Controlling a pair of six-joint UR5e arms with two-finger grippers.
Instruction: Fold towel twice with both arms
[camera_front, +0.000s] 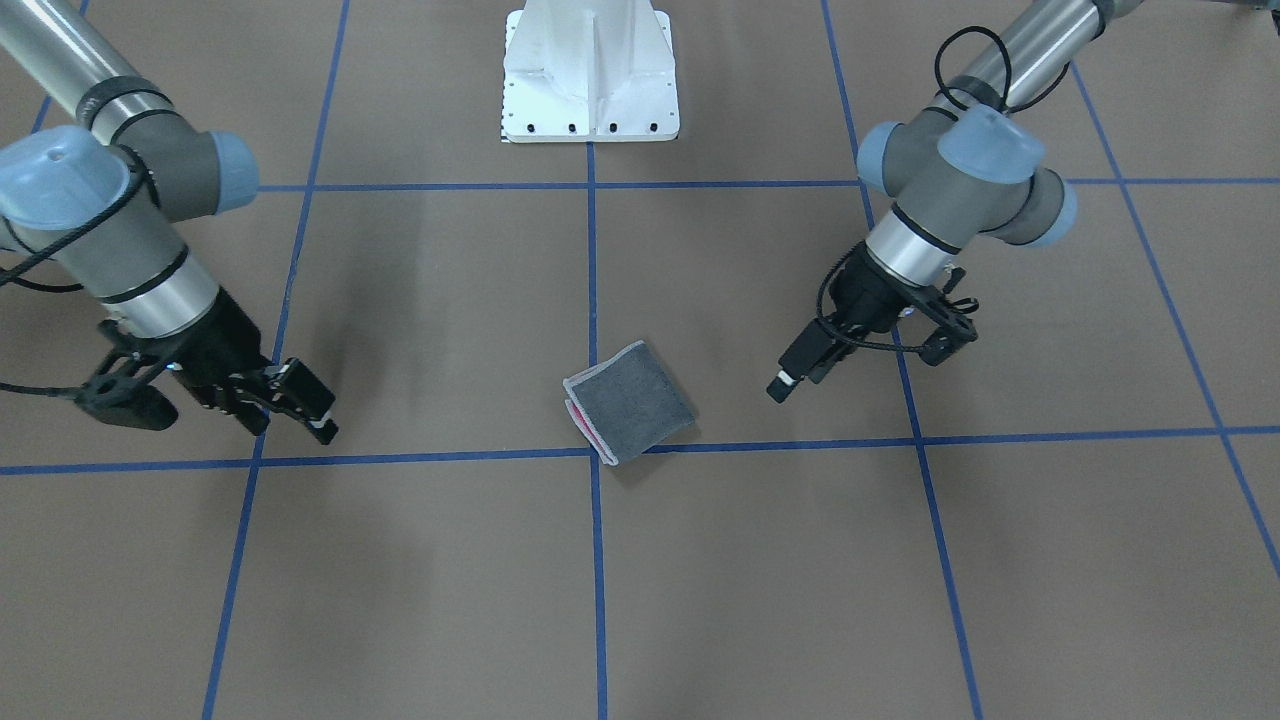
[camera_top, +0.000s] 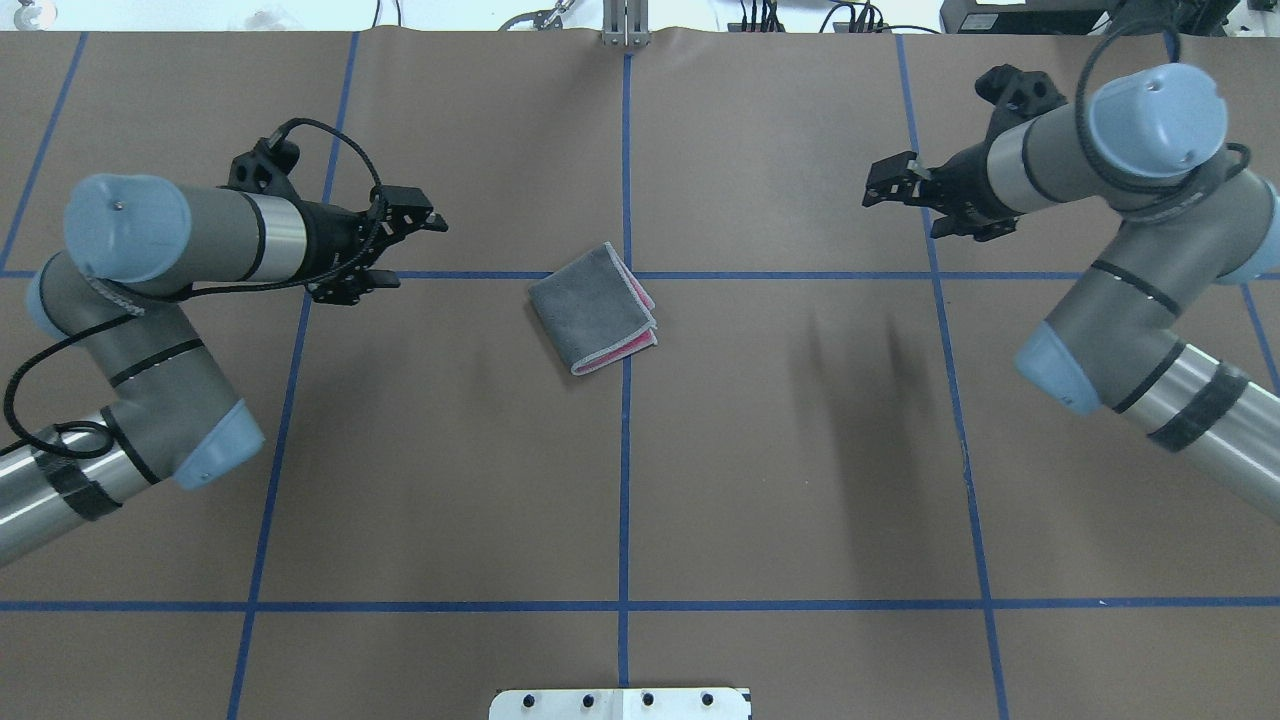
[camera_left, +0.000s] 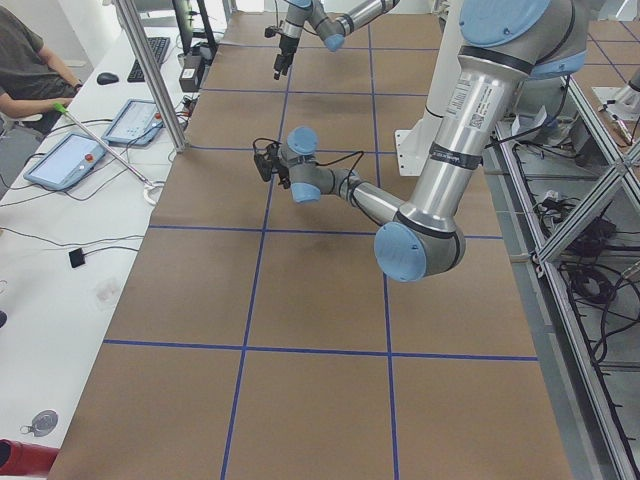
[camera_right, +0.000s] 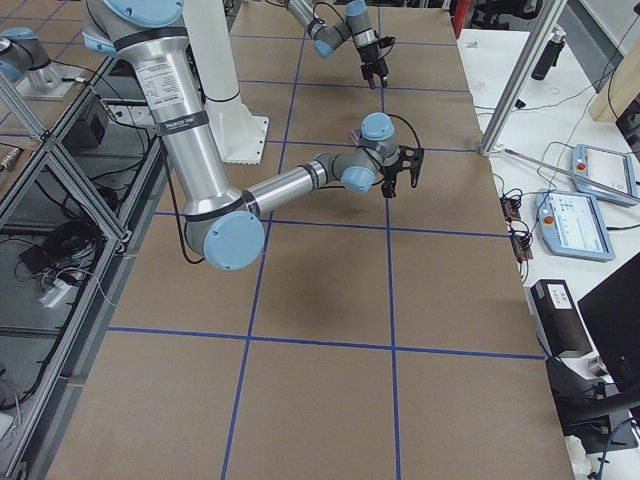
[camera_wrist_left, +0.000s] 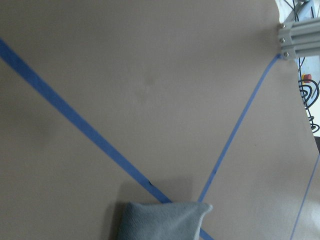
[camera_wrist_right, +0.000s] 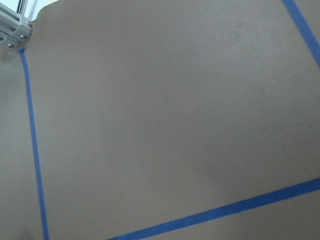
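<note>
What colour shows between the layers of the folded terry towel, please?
Pink, best seen on the towel in the overhead exterior view.

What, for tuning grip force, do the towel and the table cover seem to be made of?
The towel looks like soft terry cloth: a matte, fuzzy dark grey face, pink showing between the folded layers, and light stitched edging. The table cover looks like matte brown paper or a thin sheet, glare-free and marked with blue tape lines; which one is unclear.
</note>
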